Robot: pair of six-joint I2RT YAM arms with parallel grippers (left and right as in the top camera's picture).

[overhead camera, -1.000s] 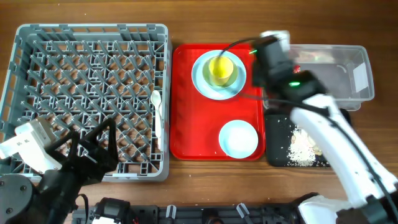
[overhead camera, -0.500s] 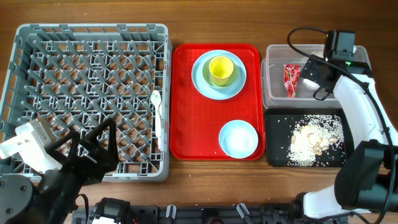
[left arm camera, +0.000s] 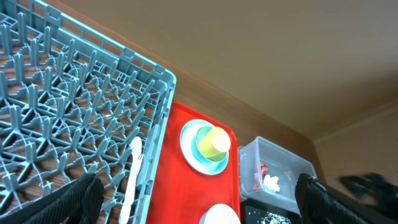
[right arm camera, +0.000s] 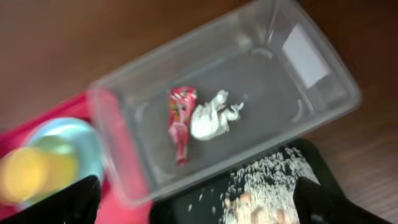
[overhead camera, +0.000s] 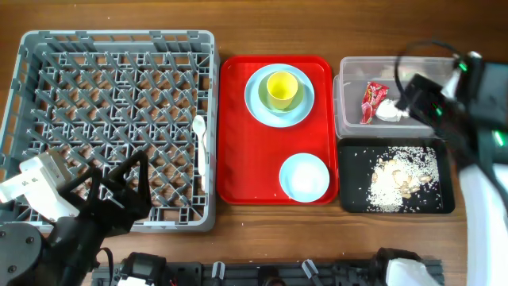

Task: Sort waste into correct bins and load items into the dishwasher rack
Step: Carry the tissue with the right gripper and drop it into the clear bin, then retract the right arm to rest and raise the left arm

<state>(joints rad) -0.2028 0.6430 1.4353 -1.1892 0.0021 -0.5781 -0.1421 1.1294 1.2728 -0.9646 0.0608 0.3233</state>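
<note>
Waste looked sorted, wrapper (overhead camera: 370,102) and tissue (overhead camera: 386,114) in the tub (overhead camera: 397,60) at 2 o'clock, scraps (overhead camera: 393,179) on the black tray (overhead camera: 441,203) at 4, 1 spoon (overhead camera: 201,139) in the rack (overhead camera: 24,48), cup (overhead camera: 281,88), plate (overhead camera: 258,107) and bowl (overhead camera: 304,176) unloaded, left gripper (overhead camera: 135,183) and right gripper (right arm camera: 196,208) released.

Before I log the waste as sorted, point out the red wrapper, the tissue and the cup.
red wrapper (right arm camera: 180,121), right wrist view, middle of its body
tissue (right arm camera: 211,118), right wrist view, crumpled centre
cup (overhead camera: 282,89), overhead view, inside bottom

The left arm (overhead camera: 40,181) is white with a black left gripper (overhead camera: 141,184), the right arm (overhead camera: 484,119) black-and-white with a black cable (overhead camera: 403,63).
</note>
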